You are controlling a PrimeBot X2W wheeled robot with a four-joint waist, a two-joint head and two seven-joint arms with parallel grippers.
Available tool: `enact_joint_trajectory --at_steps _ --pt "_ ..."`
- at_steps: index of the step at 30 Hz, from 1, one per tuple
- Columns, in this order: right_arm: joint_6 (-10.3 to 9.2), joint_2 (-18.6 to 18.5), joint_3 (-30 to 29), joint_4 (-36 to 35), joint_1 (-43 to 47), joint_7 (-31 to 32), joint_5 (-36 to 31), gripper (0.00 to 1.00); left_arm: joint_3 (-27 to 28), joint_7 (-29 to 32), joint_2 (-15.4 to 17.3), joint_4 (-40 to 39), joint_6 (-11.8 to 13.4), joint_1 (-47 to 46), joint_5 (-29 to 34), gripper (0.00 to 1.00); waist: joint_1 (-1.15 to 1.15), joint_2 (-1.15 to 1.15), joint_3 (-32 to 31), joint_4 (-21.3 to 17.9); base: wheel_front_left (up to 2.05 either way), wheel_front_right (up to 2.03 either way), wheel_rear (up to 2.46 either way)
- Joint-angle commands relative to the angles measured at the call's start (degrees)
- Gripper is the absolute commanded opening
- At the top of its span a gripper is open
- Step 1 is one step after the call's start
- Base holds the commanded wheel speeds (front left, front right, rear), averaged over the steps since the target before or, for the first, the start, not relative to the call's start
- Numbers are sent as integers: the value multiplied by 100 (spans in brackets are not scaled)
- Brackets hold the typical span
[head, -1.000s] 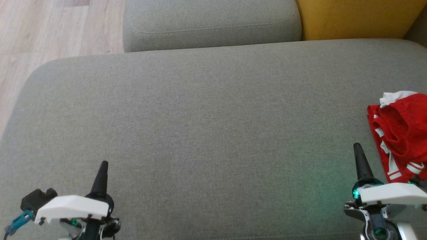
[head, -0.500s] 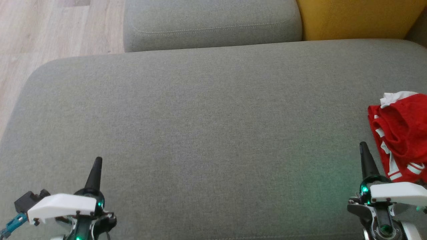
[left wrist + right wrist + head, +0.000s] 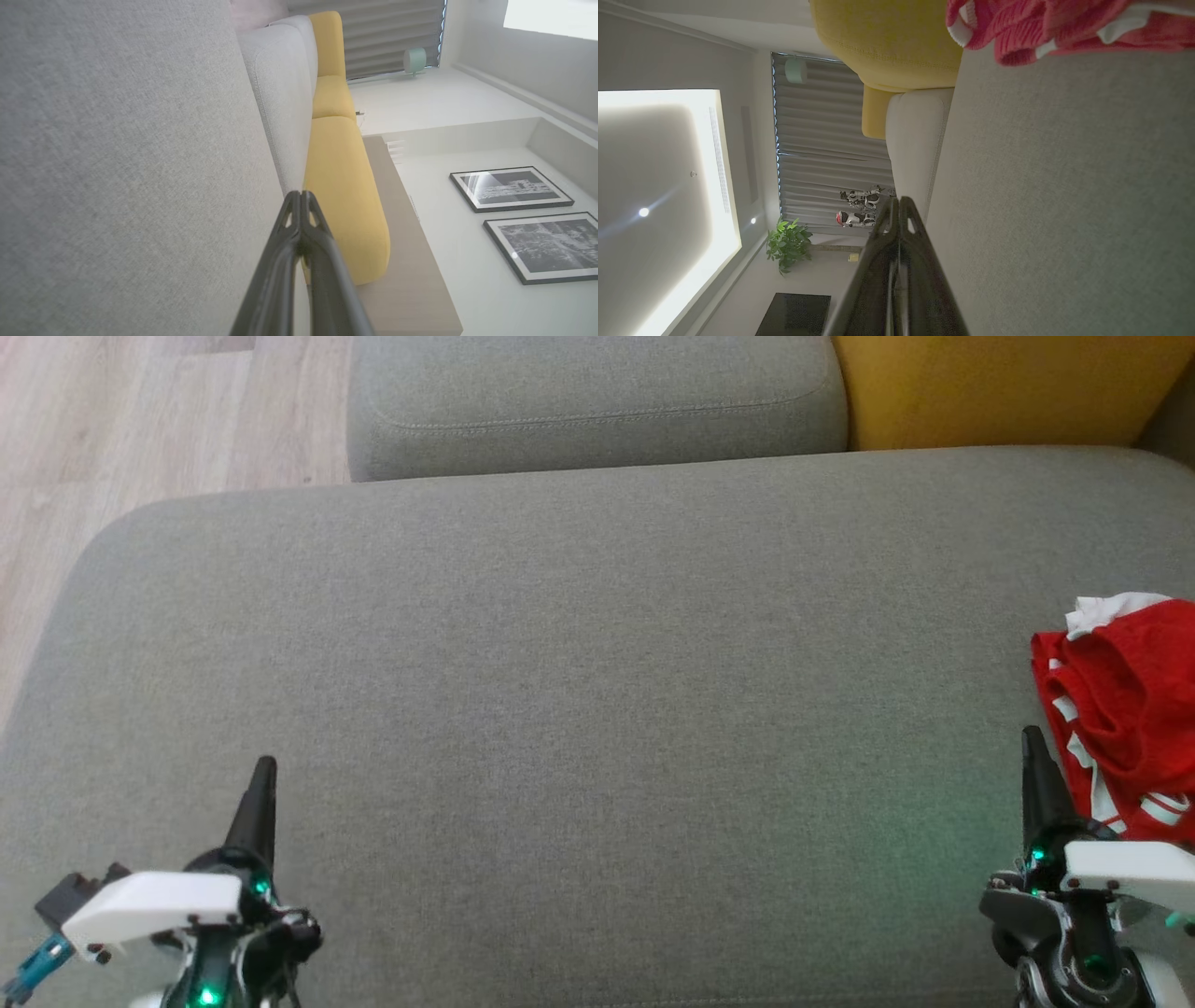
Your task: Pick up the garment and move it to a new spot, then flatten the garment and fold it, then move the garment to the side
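Beyond the left end of the grey seat cushion (image 3: 597, 709) lies pale wooden floor (image 3: 112, 420). Over the cushion's near left corner sits the left gripper (image 3: 261, 789), its white-shelled wrist low in the head view and its two dark fingers pressed into a single spike that points toward the cushion's far edge. Its jaws are fully closed and hold nothing. In the left wrist view the two fingertips meet with no gap, the cushion's weave runs alongside them, and two framed pictures (image 3: 511, 189) hang on a white wall beyond the cushion. The broad middle of the cushion is bare fabric. Against its far edge stands a grey back cushion (image 3: 597, 392), and a yellow cushion (image 3: 999, 383) stands just beside that, toward the far right corner. Over the near right corner is the right gripper (image 3: 1034, 756), also pointing toward the far edge. Its jaws are closed tight and empty, and the right wrist view shows the fingertips touching. The garment (image 3: 1130, 709), red with white stripes and a white edge, lies folded in a compact bundle at the seat cushion's right end. It rests on the fabric just beside the right gripper's fingers and is partly cut off by the frame. No finger grips it. Whether the fingers brush its near edge cannot be told.
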Motion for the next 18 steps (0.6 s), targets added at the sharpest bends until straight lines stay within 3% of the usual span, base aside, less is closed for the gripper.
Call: enact_joint_trajectory --at_steps 1,12,18 --pt "-4 -98 70 -159 -288 28 137 0 260 50 34 -164 -49 -343 -122 0 0 0 0 0 0 0 0" --pt "-4 -92 -23 -54 -371 55 863 0 488 225 -67 -69 -225 -447 -792 0 0 0 -2 6 0 0 0" --pt "-4 -84 -39 -47 -377 66 899 0 514 246 -81 -62 -236 -455 -823 0 0 0 -2 6 0 0 0"
